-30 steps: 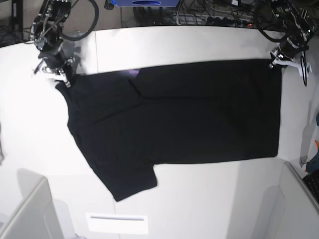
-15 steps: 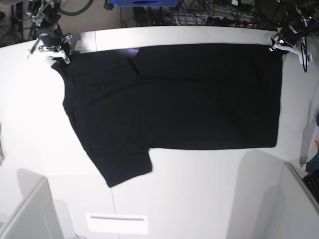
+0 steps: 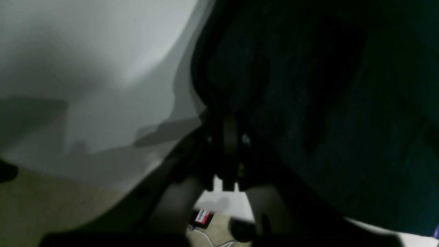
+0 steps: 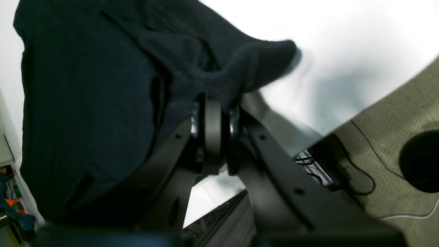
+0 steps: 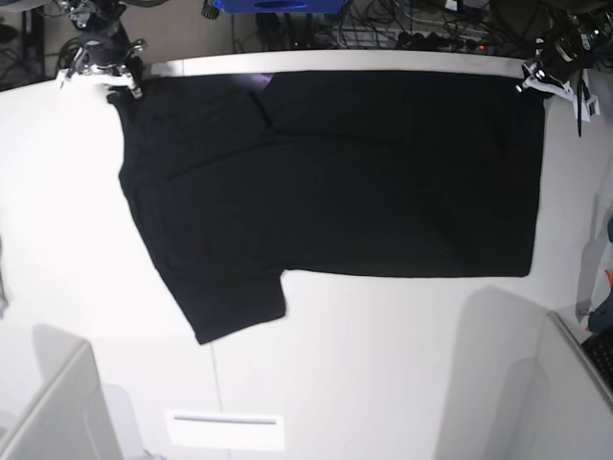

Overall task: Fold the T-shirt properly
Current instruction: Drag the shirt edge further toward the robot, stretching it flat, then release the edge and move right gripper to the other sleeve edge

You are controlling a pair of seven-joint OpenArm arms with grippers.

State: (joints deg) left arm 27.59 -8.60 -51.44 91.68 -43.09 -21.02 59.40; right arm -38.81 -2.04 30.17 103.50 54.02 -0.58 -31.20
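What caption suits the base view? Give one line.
Both grippers pinch the black T-shirt by its far corners on the white table.

L wrist cam: left gripper (image 3: 229, 144) clamped tight on edge of the black T-shirt (image 3: 325, 113), jaws closed w/ cloth pinched between. Shirt fills right half of frame, dark, creased. White table (image 3: 85, 68) upper left, shadowed nr gripper. Below table edge: beige carpet (image 3: 41, 202), small red-white item (image 3: 202, 216), white cable (image 3: 212, 238). Blurry overall.

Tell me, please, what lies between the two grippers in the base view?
The T-shirt spans that stretch, its far edge running from the right gripper to the left gripper.
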